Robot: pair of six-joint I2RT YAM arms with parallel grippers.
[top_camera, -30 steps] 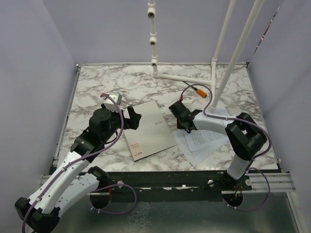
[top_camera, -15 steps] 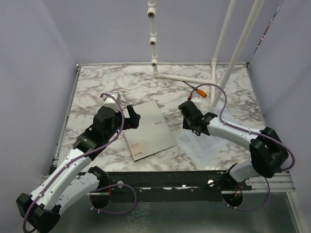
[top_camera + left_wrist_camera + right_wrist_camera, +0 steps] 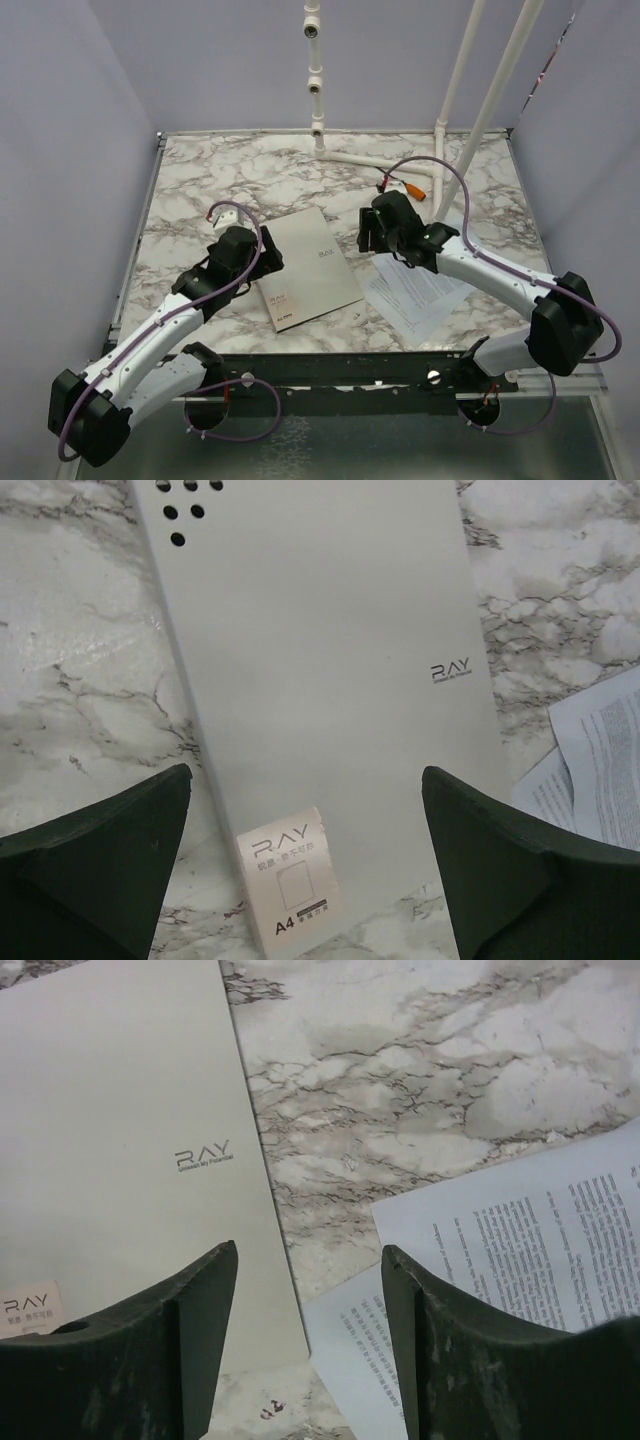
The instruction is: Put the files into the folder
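Observation:
The folder (image 3: 310, 265) lies closed on the marble table, grey-beige cover up with a small label near its front corner. The files (image 3: 415, 295), white printed sheets, are fanned out just right of it. My left gripper (image 3: 262, 260) hovers over the folder's left edge, wide open and empty; in the left wrist view the folder (image 3: 320, 660) fills the space between its fingers (image 3: 100, 860). My right gripper (image 3: 370, 236) hangs open above the gap between the folder (image 3: 120, 1160) and the files (image 3: 520, 1240), holding nothing.
A white pipe frame (image 3: 380, 160) stands at the back of the table, with an orange-tipped cable (image 3: 410, 186) beside it. Purple walls close in the left, right and back sides. The table's front rail (image 3: 350, 360) runs near the arm bases.
My right gripper has gone from shut to open and swung back toward the folder's right edge. My left arm has come down over the folder's left side, still open.

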